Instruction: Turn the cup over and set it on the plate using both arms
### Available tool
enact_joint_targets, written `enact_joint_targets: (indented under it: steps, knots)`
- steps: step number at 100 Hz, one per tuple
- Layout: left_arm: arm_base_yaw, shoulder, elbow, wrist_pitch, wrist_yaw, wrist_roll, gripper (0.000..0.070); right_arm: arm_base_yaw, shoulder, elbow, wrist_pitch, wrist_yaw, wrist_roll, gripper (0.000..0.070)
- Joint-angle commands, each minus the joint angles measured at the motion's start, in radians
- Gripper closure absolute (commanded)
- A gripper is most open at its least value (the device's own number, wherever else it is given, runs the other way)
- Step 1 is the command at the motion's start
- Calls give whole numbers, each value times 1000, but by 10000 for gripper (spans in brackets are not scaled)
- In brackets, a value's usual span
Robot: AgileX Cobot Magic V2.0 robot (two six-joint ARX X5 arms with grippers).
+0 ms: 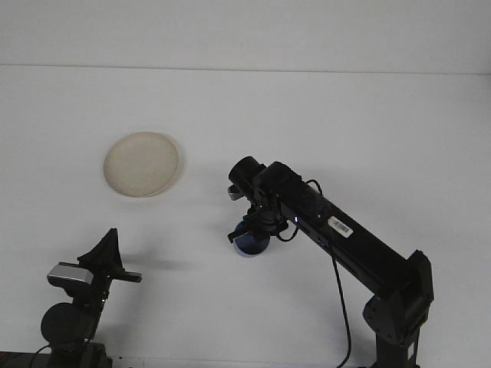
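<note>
cup (pixel 250 244), dark blue, sits low near the middle of the white table (pixel 368 130), gripped by the right gripper (pixel 252 230), which is clenched on it from above; the arm hides the cup's top, so which way its mouth faces cannot be told, nor whether its base touches the table; plate (pixel 142 164), pale cream and round, lies flat up and to the left, well apart from the cup, with nothing on it; bare table lies between cup and plate; right arm (pixel 345 238) stretches from the lower right corner diagonally toward the centre, a black cable (pixel 339 299) hanging along it; left gripper (pixel 107 253) waits at the lower left, pointing upward, near no object; whether its fingers are parted or closed cannot be told.
</note>
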Motion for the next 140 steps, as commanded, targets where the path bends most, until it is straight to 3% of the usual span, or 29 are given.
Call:
enact_joint_targets:
  steps: [1,59,66,81,89,140]
  knots:
    - [-1,-2,-19,12,0,8,689,8,35,23,-29,4,-19,700]
    - [-1,-2,-19,12,0,8,689,0,86,23,-29,-2,-43,697]
    - [-1,-2,-19,12,0,8,689,-2,85,24,-29,-3,-43,639]
    - [-1,-2,-19,12,0,8,689,-10,84,26,-29,-5,-43,337]
    - [-1,-2,-19,12,0,8,689,-10,84,26,-29,-4,-43,241]
    - [-1,-2,-19,12,0,8,689,-63,-78,70,-29,0,-105,228]
